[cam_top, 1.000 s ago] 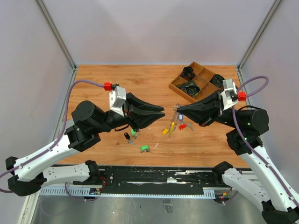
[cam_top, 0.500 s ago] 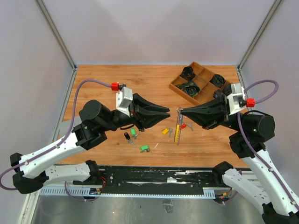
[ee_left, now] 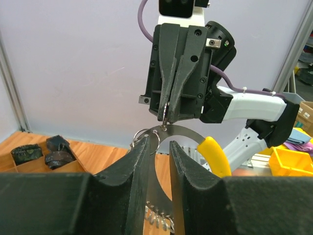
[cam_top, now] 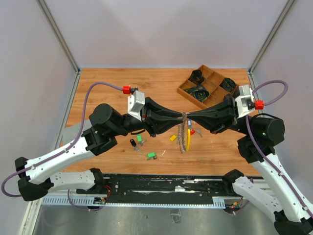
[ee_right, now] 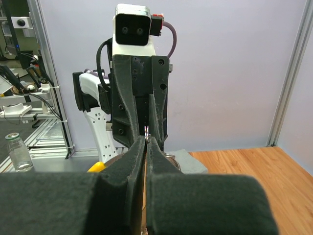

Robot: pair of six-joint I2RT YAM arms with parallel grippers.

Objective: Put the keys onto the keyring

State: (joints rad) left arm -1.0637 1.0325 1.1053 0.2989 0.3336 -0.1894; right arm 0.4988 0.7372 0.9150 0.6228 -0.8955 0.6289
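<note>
I judge that the step in hand is to steady the keyring between my two pincers, before any key is threaded. At the middle of the top view my left pincer (cam_top: 177,119) comes in from the left with its fingers parted a little. In its own wrist view the silver arc of the keyring (cam_top: 184,134) crosses just at the fingertips, and I cannot tell if they touch it. The keyring hangs above the desk at the centre of the frame, its yellow piece lower down. My right pincer (cam_top: 190,116) comes in from the right and is closed on the top of the ring, holding it up. The keys (cam_top: 151,155) lie on the desk: two green ones to the lower left of the ring, a yellow one just left of it, a red one just right of it.

The next move, I think, calls for the left fingers to close on the arc without pushing it out of the right grip, because the ring is thin and may swing. After that, one pincer must be free to fetch a key.

The desk (cam_top: 107,93) is of orange-brown wood, and a black rail runs along its lower edge. At the upper right stands a wooden tray (cam_top: 181,91) with compartments that hold dark things. The walls are plain and pale, with metal posts in the corners.
</note>
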